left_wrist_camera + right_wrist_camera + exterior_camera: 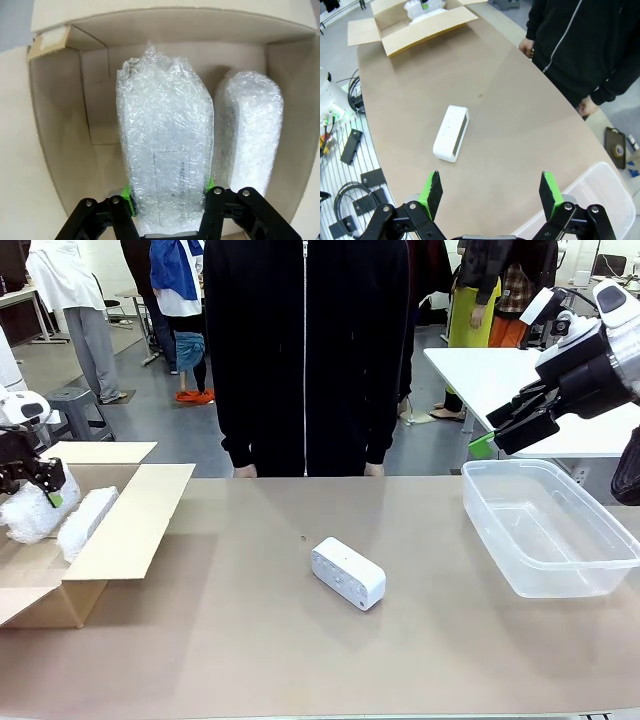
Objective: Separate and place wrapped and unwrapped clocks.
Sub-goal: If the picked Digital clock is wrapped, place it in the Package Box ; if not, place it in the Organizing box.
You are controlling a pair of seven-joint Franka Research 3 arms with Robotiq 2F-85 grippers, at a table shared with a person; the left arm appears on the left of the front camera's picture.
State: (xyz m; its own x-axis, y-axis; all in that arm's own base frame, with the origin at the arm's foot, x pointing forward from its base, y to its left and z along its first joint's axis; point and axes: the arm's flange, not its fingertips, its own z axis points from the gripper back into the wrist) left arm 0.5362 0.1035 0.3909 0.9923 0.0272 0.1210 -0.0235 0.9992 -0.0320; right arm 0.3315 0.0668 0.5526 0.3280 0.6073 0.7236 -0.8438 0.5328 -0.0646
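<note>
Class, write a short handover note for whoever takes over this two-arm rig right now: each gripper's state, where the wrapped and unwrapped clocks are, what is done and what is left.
Left gripper: shut on a wrapped bundle, down inside the cardboard box.
Right gripper: open, holding nothing, raised by the clear tub.
Second wrapped bundle: in the box, beside the held one.
Unwrapped clock: on the table, mid-way, apart from box and tub.
Done: both wrapped bundles are in the box.
Left: release the held bundle; the bare clock probably goes into the tub, which looks empty.
</note>
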